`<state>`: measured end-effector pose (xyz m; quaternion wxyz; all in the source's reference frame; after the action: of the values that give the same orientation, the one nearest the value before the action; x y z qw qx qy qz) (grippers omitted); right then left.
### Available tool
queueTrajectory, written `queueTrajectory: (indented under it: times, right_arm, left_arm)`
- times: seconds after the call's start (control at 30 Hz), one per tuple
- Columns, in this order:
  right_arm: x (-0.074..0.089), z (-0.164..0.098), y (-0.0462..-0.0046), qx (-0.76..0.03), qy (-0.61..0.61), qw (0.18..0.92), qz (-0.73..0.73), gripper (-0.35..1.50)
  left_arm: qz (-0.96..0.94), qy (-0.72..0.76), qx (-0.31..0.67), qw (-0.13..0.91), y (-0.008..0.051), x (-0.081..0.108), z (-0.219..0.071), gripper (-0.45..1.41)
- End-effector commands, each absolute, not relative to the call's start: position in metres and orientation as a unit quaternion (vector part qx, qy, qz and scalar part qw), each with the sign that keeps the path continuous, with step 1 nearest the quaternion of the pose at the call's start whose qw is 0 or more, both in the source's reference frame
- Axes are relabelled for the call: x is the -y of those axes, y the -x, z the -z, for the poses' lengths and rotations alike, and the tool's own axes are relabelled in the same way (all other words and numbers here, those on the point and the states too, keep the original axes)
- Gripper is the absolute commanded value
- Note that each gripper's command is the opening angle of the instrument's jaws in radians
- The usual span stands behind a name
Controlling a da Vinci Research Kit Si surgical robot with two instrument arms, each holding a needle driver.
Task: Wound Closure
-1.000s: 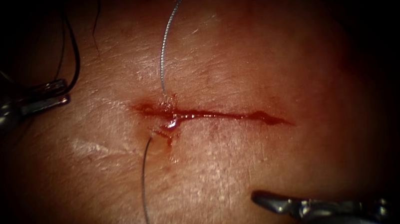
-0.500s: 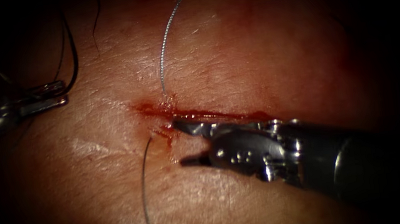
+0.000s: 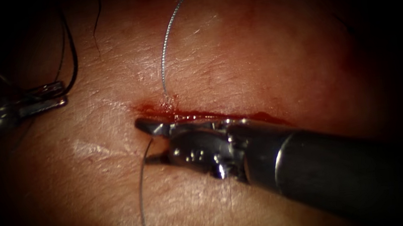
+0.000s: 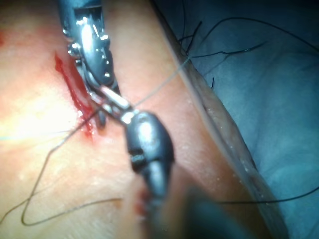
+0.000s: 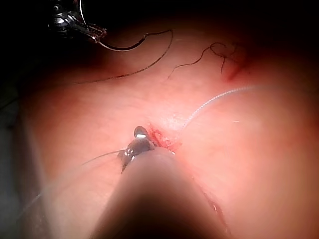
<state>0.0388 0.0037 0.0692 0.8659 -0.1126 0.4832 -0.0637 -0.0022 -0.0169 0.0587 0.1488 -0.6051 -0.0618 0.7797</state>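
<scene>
The right tool (image 3: 150, 143) lies along the cut (image 3: 252, 117) in the tissue (image 3: 254, 46), jaws parted around the thread (image 3: 144, 180) just beside the stitch. Well apart, the left tool (image 3: 52, 96) grips the needle (image 5: 122, 47) clear of tissue.

A pale blue-grey cloth (image 4: 279, 109) lies beside the pork slab's edge in the left wrist view, with thin dark stray strands (image 4: 227, 47) lying loosely across its surface.
</scene>
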Motion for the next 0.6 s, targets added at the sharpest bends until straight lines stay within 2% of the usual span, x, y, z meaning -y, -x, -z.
queueTrajectory:
  times: [0.03,0.17,0.23,0.27,0.3,0.47,0.6]
  right_arm:
    - [-0.0032,-0.0698,-0.04,-0.485,0.111,0.865,0.065,1.33]
    - [-0.0033,-0.0702,-0.0403,-0.484,0.108,0.866,0.067,1.28]
    - [-0.0032,-0.0702,-0.0403,-0.473,0.082,0.874,0.08,0.83]
    - [-0.0032,-0.0702,-0.0403,-0.472,0.077,0.874,0.083,0.46]
    - [-0.0031,-0.0701,-0.0401,-0.47,0.059,0.875,0.098,-0.35]
    - [-0.002,-0.0697,-0.0382,-0.464,0.04,0.88,0.096,-0.35]
    - [0.0008,-0.0677,-0.0351,-0.466,0.027,0.88,0.083,-0.35]
  left_arm:
    - [-0.78,0.604,0.064,0.149,0.0022,0.0178,-0.0592,-0.45]
    - [-0.78,0.604,0.064,0.149,0.0022,0.0178,-0.0592,-0.45]
    - [-0.78,0.604,0.064,0.149,0.0022,0.0178,-0.0592,-0.45]
    - [-0.78,0.604,0.064,0.149,0.0022,0.0178,-0.0592,-0.45]
    - [-0.78,0.604,0.064,0.149,0.0022,0.0178,-0.0592,-0.45]
    - [-0.78,0.604,0.064,0.149,0.0022,0.0178,-0.0592,-0.45]
    - [-0.78,0.605,0.064,0.149,0.0021,0.0178,-0.0592,-0.45]
